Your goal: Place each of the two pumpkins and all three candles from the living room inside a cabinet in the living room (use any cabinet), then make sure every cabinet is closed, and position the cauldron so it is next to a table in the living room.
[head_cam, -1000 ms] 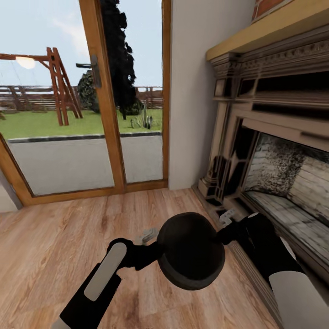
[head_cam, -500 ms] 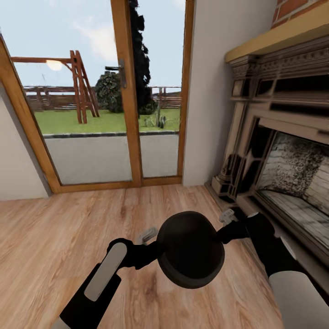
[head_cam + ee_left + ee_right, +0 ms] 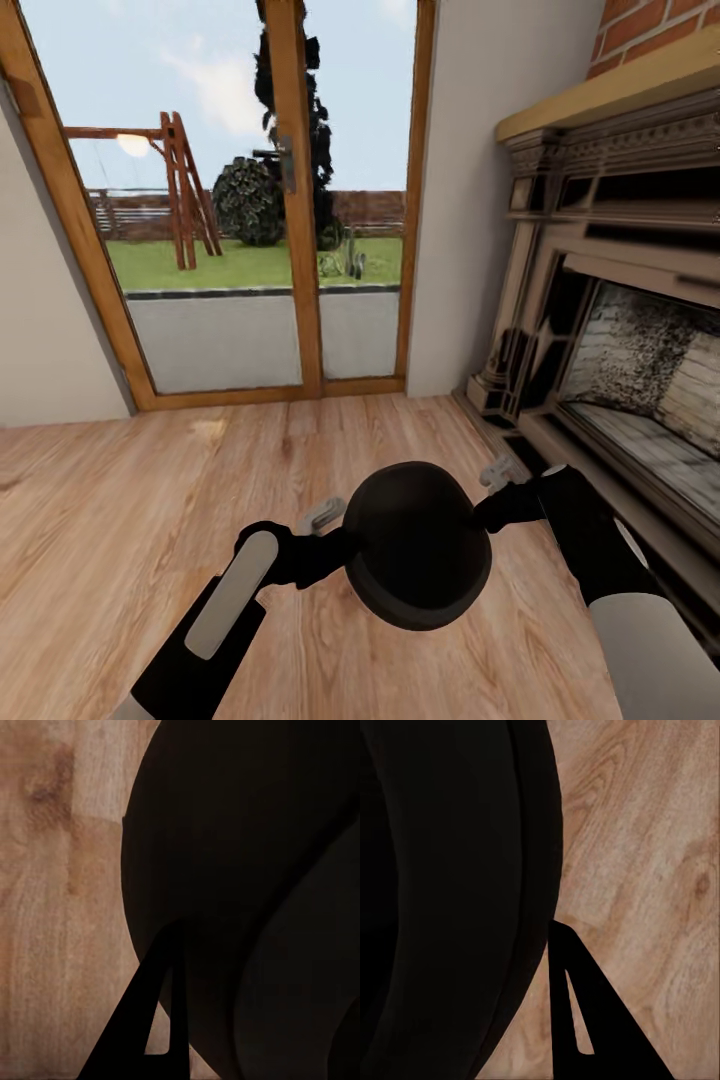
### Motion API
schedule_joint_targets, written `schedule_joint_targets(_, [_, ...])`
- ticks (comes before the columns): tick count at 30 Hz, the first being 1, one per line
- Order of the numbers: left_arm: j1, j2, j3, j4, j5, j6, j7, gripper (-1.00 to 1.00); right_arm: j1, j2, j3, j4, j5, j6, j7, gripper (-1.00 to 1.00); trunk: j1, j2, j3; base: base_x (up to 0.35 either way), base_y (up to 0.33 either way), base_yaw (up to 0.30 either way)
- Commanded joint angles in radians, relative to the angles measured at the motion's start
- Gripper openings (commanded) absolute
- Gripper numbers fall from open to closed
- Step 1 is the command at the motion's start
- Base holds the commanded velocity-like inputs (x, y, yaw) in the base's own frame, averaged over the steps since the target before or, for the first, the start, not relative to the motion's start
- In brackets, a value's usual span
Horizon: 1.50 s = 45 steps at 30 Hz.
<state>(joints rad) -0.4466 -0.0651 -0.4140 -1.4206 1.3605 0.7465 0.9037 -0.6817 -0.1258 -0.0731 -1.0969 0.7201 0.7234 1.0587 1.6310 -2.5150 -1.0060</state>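
The black round-bellied cauldron (image 3: 415, 545) hangs above the wooden floor, close in front of me, held between both arms. My left gripper (image 3: 338, 540) is shut on its left side and my right gripper (image 3: 488, 510) on its right side. In the left wrist view the cauldron's dark wall (image 3: 240, 870) takes up most of the picture, with one black finger (image 3: 142, 1020) lying outside it. The right wrist view has the cauldron (image 3: 442, 900) beside one outer finger (image 3: 585, 1020). Each gripper's other finger is hidden behind the pot. The pumpkins, candles, cabinet and table are out of view.
A brick fireplace (image 3: 620, 350) with a carved surround and raised hearth runs along the right, close to my right arm. A wood-framed glass door (image 3: 250, 250) onto a garden stands ahead. Wooden floor (image 3: 150, 500) stretches open to the left and ahead.
The whole picture has shifted right, so the camera has turned left: more of the left wall and door frame shows. The arms and cauldron keep the same place in the view.
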Motion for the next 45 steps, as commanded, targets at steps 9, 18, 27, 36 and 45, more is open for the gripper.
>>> schedule_joint_targets(9, [-0.001,0.001,-0.003,-0.001,-0.351,0.043,-0.592,-1.0,-0.001,-0.184,-0.066,-0.001,-0.005,0.008,0.363,-1.0,-0.001,-0.001,-0.001,-0.304,0.143,0.0])
schedule_joint_targets(18, [-0.001,0.002,-0.003,-0.001,-0.351,0.043,-0.592,-1.0,-0.001,-0.184,-0.066,-0.001,-0.005,0.008,0.363,-1.0,-0.001,-0.001,-0.001,-0.305,0.144,0.0])
schedule_joint_targets(27, [-0.001,0.001,-0.003,-0.001,-0.351,0.043,-0.592,-1.0,-0.001,-0.184,-0.066,-0.001,-0.005,0.008,0.363,-1.0,-0.001,-0.001,-0.001,-0.308,0.144,0.0])
schedule_joint_targets(36, [-0.001,0.001,-0.003,-0.001,-0.351,0.043,-0.592,-1.0,-0.001,-0.184,-0.067,-0.001,-0.006,0.008,0.363,-1.0,-0.001,-0.001,-0.001,-0.308,0.142,0.0])
schedule_joint_targets(45, [-0.001,0.001,-0.003,-0.001,-0.351,0.043,-0.591,-1.0,-0.001,-0.185,-0.069,-0.001,-0.007,0.008,0.363,-1.0,-0.001,-0.001,-0.001,-0.31,0.126,0.0])
